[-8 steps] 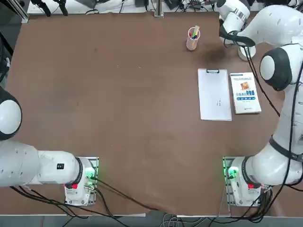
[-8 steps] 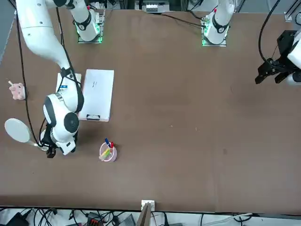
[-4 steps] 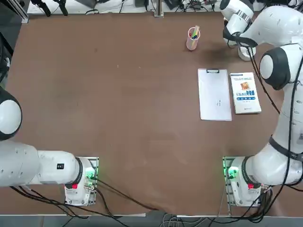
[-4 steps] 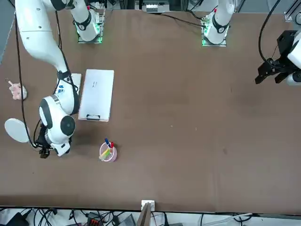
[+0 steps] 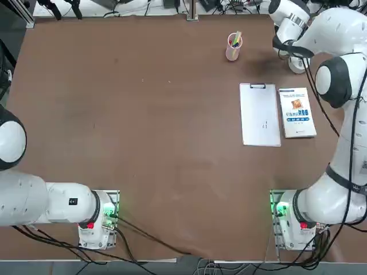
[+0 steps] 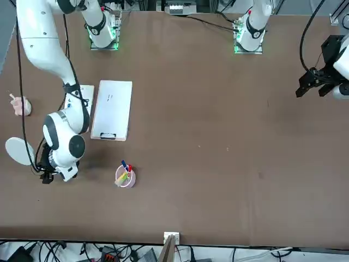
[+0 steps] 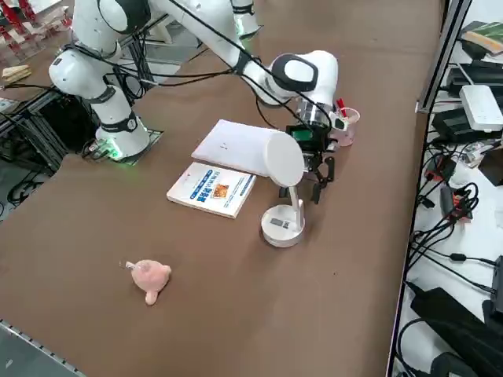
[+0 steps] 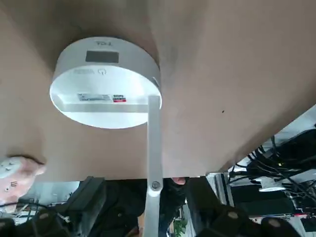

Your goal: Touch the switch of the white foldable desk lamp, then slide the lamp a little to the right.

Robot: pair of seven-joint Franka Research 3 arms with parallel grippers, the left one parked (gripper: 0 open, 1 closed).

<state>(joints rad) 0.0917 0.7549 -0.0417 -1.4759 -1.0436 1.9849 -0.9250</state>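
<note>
The right pincer (image 7: 320,174) hung spread, pinching nothing, just beside the white foldable desk lamp (image 7: 283,188); the lamp stood upright on the bench (image 7: 236,298), its round base (image 8: 105,81) near the pincer's fingertips.

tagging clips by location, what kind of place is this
Most likely a robotics lab: Franka arms bolted to a brown table, staged desk props like a white foldable desk lamp, clipboard and book, and loose cables and electronics beside the table.
</note>
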